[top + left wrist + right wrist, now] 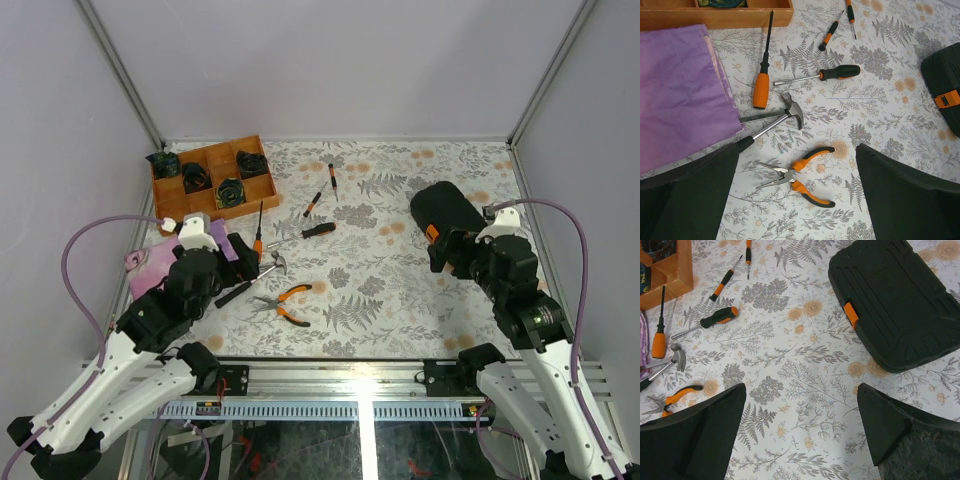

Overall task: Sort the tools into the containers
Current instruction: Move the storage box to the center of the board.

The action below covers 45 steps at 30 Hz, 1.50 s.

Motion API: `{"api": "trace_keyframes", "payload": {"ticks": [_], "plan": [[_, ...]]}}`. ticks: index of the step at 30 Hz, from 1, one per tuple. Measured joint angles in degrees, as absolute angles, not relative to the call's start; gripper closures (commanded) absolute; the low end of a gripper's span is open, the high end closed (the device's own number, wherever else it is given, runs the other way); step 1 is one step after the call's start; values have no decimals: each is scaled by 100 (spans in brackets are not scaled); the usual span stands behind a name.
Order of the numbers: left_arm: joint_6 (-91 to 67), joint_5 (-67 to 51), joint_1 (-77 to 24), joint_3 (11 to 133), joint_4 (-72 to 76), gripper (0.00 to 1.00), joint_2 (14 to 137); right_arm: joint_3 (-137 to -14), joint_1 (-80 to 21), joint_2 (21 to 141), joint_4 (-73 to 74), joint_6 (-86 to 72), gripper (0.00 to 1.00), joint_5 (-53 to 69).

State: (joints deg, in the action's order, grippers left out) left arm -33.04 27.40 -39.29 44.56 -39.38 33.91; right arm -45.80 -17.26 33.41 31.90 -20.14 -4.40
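The tools lie loose on the flowered table: orange-handled pliers (801,175), a small steel-headed hammer (790,107), an orange-handled screwdriver (761,86), a black-handled driver (839,72) and two thin short drivers (828,37). The black zip case (900,300) lies closed at the right, its orange tab (851,315) facing the tools. My left gripper (797,150) hovers open high above the table by the hammer, holding nothing. My right gripper (801,387) hangs open over bare table beside the case's near-left corner. From the top view, the left gripper (215,280) is by the hammer (272,262) and the right gripper (452,255) is by the case (445,208).
An orange-brown wooden divided tray (262,187) with coiled dark items stands at the back left. A purple cloth (680,95) lies left of the hammer, partly under my left arm. Grey walls close in the table on three sides.
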Motion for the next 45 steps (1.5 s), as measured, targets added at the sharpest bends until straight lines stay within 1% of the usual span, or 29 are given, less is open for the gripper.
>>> {"api": "trace_keyframes", "payload": {"ticks": [6,10,14,18,24,28,31,36,38,41,45], "plan": [[-3227,2665,-3905,4532,-3911,0,3476,-4744,-1682,3540,3280,-2080,1,-414],[-3205,2585,-3889,4532,-3909,0,3500,-5028,-1671,3804,3402,-2169,1,-707],[-3190,2558,-3887,4532,-3905,0,3527,-5555,-1660,4383,3555,-2228,1,-1017],[-3129,2545,-3887,4578,-3894,0,3605,-5913,-1649,5035,3546,-2191,1,-1083],[-3100,2547,-3883,4615,-3813,0,3743,-6189,-1643,6119,3420,-2071,1,-757],[-3074,2547,-3883,4615,-3795,0,3789,-6250,-1573,6578,3334,-2038,1,-480],[-3020,2556,-3883,4617,-3723,0,3835,-6392,-1293,6949,3186,-2036,1,-154],[-2956,2596,-3881,4628,-3498,0,4032,-6420,-263,7516,2526,-2215,1,1081],[-2926,2598,-3879,4670,-3378,0,4167,-6420,27,7693,2261,-2314,1,1369],[-2856,2615,-3879,4733,-3120,0,4436,-6462,255,7922,2023,-2416,1,1476],[-2751,2598,-3854,4823,-2976,0,4810,-6845,469,8460,1979,-2491,1,1378]]}}
